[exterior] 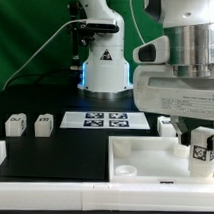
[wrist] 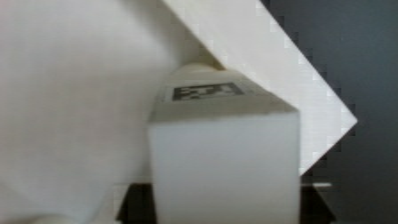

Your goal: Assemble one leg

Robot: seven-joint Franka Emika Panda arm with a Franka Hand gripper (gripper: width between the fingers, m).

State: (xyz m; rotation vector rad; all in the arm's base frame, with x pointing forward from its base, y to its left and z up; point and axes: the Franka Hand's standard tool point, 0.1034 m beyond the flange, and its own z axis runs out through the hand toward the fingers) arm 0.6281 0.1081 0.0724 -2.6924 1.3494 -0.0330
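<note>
I see the leg, a stubby white block with a black-and-white tag on its face, held upright at the exterior view's right. It sits between the fingers of the gripper, which are closed against its sides, so the tool is clamped on the leg. In the wrist view the leg fills the middle of the picture as a tall white block with a tag near its upper end, and the dark fingertips show at its base on either side.

The leg hangs over the near right corner of the panel, a large white tray-like piece with a raised rim and a round hole near one corner. I cannot tell whether the leg touches the panel.

Behind the panel, the marker board lies flat on the black table, carrying its tags. At the exterior view's left, two more legs lie side by side on the table, near each other but apart. Another leg lies just behind the panel, partly hidden by the gripper.
</note>
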